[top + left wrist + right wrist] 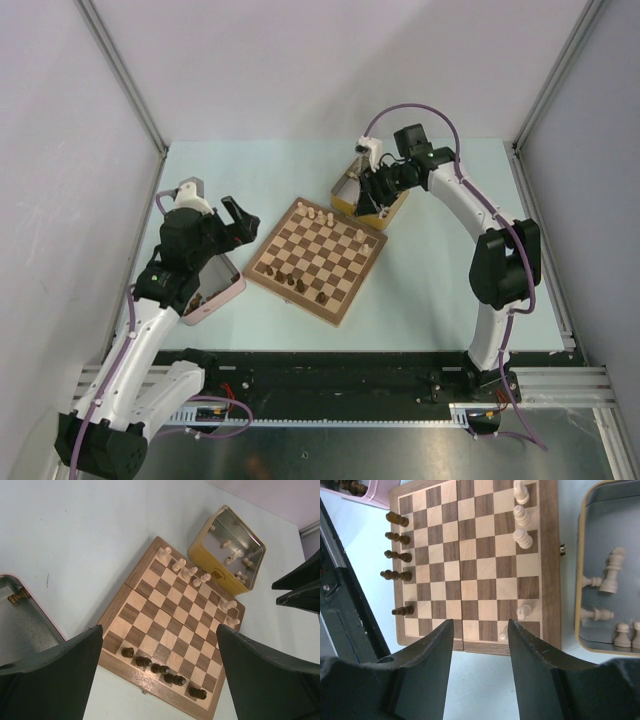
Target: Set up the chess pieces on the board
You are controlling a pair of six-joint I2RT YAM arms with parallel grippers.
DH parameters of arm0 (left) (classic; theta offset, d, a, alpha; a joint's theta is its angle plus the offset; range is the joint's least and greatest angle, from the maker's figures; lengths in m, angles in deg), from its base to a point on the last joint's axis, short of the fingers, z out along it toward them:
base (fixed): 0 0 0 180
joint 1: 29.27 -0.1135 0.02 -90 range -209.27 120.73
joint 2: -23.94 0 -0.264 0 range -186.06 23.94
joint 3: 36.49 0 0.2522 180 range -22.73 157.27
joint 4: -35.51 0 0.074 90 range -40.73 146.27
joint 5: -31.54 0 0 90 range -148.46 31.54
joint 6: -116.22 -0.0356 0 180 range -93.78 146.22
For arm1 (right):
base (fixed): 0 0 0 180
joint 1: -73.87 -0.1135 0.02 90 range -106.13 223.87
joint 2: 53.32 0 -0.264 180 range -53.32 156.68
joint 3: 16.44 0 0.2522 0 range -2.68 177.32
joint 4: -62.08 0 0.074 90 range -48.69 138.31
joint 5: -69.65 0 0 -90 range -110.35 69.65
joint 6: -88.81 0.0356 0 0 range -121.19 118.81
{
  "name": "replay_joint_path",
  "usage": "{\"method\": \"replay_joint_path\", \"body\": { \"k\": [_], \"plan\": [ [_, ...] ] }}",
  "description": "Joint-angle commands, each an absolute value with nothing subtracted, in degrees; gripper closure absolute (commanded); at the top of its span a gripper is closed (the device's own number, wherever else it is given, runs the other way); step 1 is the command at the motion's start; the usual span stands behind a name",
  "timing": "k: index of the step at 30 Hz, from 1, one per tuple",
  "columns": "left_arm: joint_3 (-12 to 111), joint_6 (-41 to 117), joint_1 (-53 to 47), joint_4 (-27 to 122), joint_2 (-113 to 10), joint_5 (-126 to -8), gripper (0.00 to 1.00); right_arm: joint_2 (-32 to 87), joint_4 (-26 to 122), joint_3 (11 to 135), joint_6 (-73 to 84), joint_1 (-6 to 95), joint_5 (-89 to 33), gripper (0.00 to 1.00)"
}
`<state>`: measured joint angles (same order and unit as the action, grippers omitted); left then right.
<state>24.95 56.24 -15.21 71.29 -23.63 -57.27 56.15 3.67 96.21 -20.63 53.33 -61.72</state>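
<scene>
Five dark chess pieces (399, 556) stand in a line along the left edge of the board (470, 570) in the right wrist view. About six pale chess pieces (189, 572) line the opposite edge, four bunched toward one corner and two near the other. I judge that to be roughly a third of a full set, so most of the work is left: both outer rows have gaps, and the rows just inside them are bare but for one pale pawn. More pale ones wait in the yellow tin (610, 525), some lying on their sides, and a few dark ones show in the pink tin (30, 625).

In the top view the board lies mid-bench (440, 300), turned at a slant to the frame. Its pale edge faces the upper right and its dark edge the lower left. The placed pieces stand upright, long axis vertical.

The right hand (480, 625) hangs over the board's edge beside the yellow tin, jaws half parted with nothing between them. The left hand (236, 216) is spread wide and empty, hovering left of the board near the pink tin.
</scene>
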Motion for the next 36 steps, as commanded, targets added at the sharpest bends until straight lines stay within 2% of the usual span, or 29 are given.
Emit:
{"method": "replay_joint_path", "body": {
  "k": [1,22,36],
  "plan": [
    [25.7,56.3,-15.6,69.4,-23.6,-57.9,0.0,57.2,4.9,99.7,-19.5,54.5,-61.0,0.49],
    [26.1,55.5,-16.2,69.0,-25.3,-59.4,0.0,65.2,4.3,106.7,-19.3,59.5,-59.3,0.49],
    [24.6,56.3,-16.3,68.8,-23.8,-60.0,0.0,70.3,4.7,112.9,-17.7,61.2,-53.5,0.49]
  ]
}}
